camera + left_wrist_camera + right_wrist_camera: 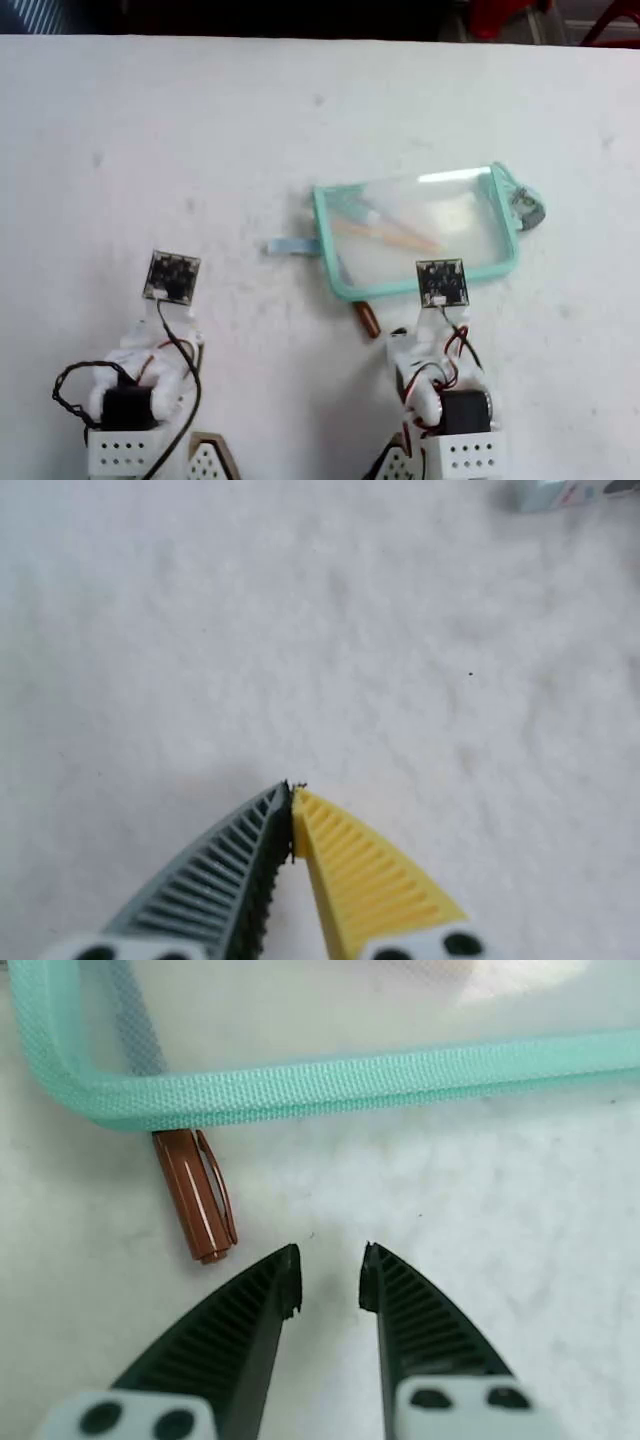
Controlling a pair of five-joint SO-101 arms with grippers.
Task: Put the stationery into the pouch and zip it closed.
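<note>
A clear pouch (pixel 420 235) with a mint-green fabric rim (pixel 330 1080) lies flat on the white table, with pencils (pixel 385 232) showing through it. A brown pen (pixel 366 319) pokes out from under the pouch's near edge; its capped end (pixel 195 1195) lies beside my right gripper (pixel 328 1275). That gripper hovers just short of the pouch rim, open by a small gap, with nothing in it. My left gripper (pixel 292 805) is shut over bare table, well to the left of the pouch. A light-blue flat item (pixel 290 245) lies just left of the pouch.
The pouch's zipper pull (pixel 527 207) sticks out at its far right corner. A pale blue object's corner (pixel 570 492) shows far off in the left wrist view. The table's far edge (pixel 300 38) runs along the back.
</note>
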